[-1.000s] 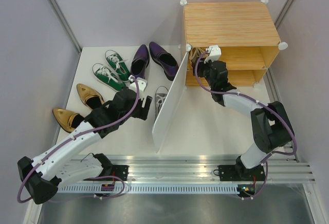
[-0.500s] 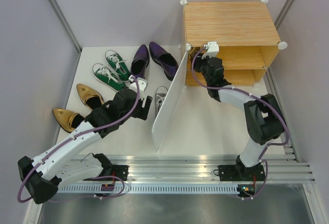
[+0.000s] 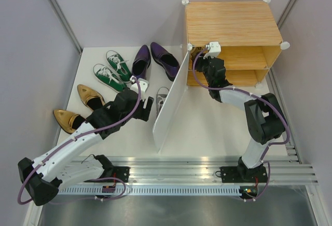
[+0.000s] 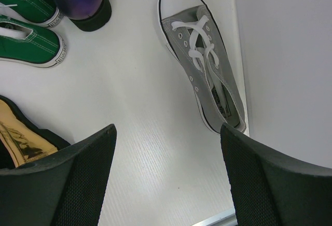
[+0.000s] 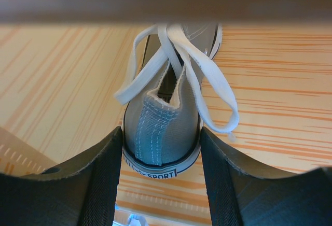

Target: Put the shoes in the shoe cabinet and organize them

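My right gripper (image 5: 162, 151) is shut on the heel of a grey sneaker (image 5: 165, 122) with white laces. The sneaker points into the shoe cabinet (image 3: 233, 24), over its wooden shelf (image 5: 275, 81). From above, the right wrist (image 3: 210, 55) reaches into the cabinet's left end. My left gripper (image 4: 168, 148) hangs open over the bare table, holding nothing, just left of the other grey sneaker (image 4: 205, 75). That sneaker lies beside the white door panel (image 3: 174, 101). Green sneakers (image 3: 111, 70), purple dress shoes (image 3: 155, 57) and gold pointed shoes (image 3: 78, 107) lie on the table at left.
The door panel (image 4: 285, 55) stands open between the two arms, angled out from the cabinet's left front corner. Grey walls close in the table on the left, back and right. A metal rail (image 3: 181, 171) runs along the near edge.
The right wrist has moved a little deeper into the cabinet's left end, with the grey sneaker. The left arm has not moved.
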`<action>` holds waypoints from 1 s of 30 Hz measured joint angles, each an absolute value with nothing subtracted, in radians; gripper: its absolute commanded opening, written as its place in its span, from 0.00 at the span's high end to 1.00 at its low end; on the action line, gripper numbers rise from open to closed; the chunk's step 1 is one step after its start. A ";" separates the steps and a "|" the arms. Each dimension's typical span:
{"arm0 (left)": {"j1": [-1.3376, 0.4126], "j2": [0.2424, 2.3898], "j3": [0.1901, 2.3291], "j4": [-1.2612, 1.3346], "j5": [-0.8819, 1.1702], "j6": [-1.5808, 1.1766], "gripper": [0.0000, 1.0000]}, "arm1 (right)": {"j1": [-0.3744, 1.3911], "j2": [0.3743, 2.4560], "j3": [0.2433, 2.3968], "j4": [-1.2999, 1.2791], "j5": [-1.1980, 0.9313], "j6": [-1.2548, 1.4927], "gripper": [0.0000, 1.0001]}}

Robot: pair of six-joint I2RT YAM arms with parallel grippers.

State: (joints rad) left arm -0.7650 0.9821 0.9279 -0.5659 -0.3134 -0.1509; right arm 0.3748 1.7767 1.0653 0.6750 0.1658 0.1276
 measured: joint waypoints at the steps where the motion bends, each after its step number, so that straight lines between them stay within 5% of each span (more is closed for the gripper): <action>1: -0.765 0.982 0.928 -0.566 -0.313 -0.151 0.16 | 0.375 1.778 1.065 0.678 0.163 0.127 0.40; 11: -0.765 0.982 0.928 -0.566 -0.313 -0.151 0.16 | 0.373 1.782 1.065 0.693 0.128 0.139 0.24; 30: -0.765 0.982 0.928 -0.566 -0.312 -0.151 0.16 | 0.371 1.776 1.065 0.686 0.099 0.158 0.14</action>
State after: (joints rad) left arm -0.7650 0.9821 0.9279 -0.5663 -0.3119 -0.1509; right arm 0.3706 1.7763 1.0649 0.6865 0.0990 0.1581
